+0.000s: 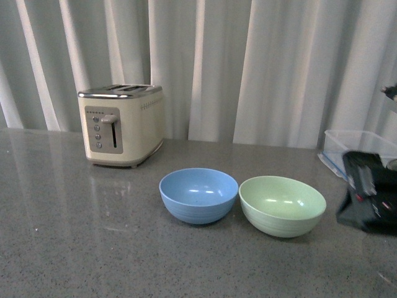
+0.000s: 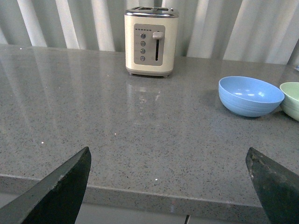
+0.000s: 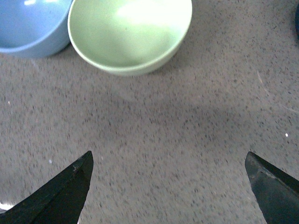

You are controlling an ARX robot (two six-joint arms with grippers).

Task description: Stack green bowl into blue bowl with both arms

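The pale mint-green round plastic bowl (image 1: 282, 205) was marked by faint ridges low on its outside, and the light blue round matte bowl (image 1: 198, 195) by similar ridges and faint speckles. The grey stone countertop (image 1: 74, 248) was flecked with dark and white specks, while the cream boxy toaster (image 1: 133, 127) was topped in chrome.

**Bowls side by side, hand spread wide**

The green bowl (image 3: 130, 35) sits upright on the speckled grey desk (image 3: 187, 130), just beside the blue bowl (image 3: 30, 25). The right hand (image 3: 167, 157) hangs clear of both, its dark fingers (image 3: 65, 191) far apart and empty.
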